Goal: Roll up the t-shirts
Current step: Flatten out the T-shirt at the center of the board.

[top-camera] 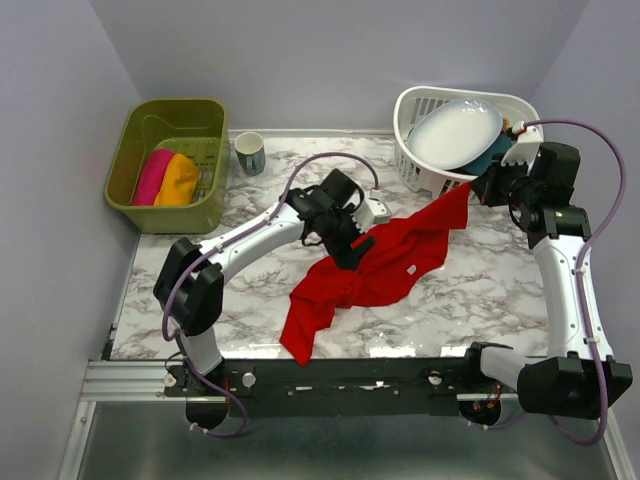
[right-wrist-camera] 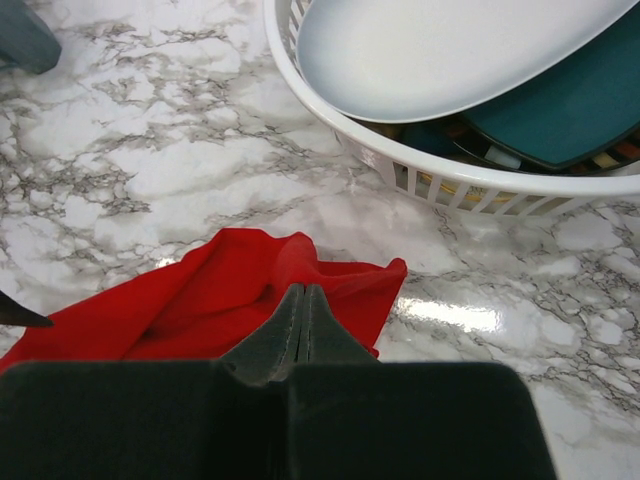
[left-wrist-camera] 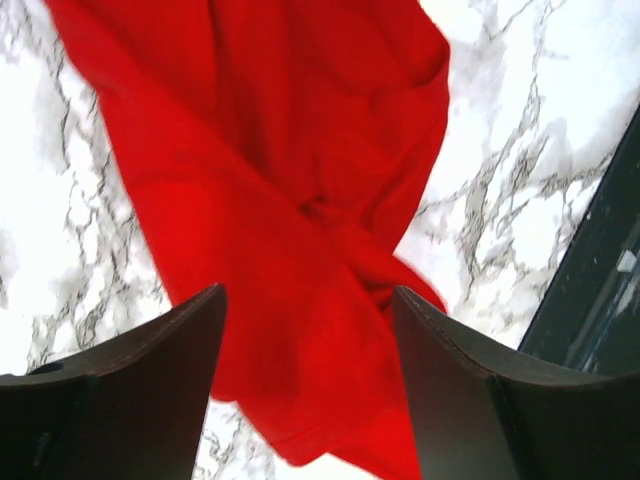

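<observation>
On your marble table (top-camera: 480,290), your right hand (right-wrist-camera: 302,312) is pressed together, pinching a corner of the red t-shirt (top-camera: 390,260) just beside the white basket (top-camera: 412,105). Your left hand (left-wrist-camera: 307,300) hangs spread over the shirt's middle. The shirt's long axis runs diagonally, from that far-right corner to the near-left.
</observation>
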Robot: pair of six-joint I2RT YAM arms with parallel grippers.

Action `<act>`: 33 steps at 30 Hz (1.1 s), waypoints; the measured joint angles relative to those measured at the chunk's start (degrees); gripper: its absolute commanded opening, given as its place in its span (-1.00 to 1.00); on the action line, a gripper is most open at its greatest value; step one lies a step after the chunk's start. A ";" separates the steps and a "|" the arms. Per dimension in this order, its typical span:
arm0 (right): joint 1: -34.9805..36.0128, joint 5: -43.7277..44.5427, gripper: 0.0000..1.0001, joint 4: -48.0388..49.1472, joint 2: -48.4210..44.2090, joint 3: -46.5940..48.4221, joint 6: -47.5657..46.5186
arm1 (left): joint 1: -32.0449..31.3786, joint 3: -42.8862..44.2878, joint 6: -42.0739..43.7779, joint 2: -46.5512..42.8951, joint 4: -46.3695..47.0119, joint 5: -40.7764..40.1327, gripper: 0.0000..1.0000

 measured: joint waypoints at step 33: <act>0.00 0.26 -0.99 2.36 1.01 -1.92 -0.92 | -5.57 8.15 -6.95 14.45 1.99 -14.56 -0.31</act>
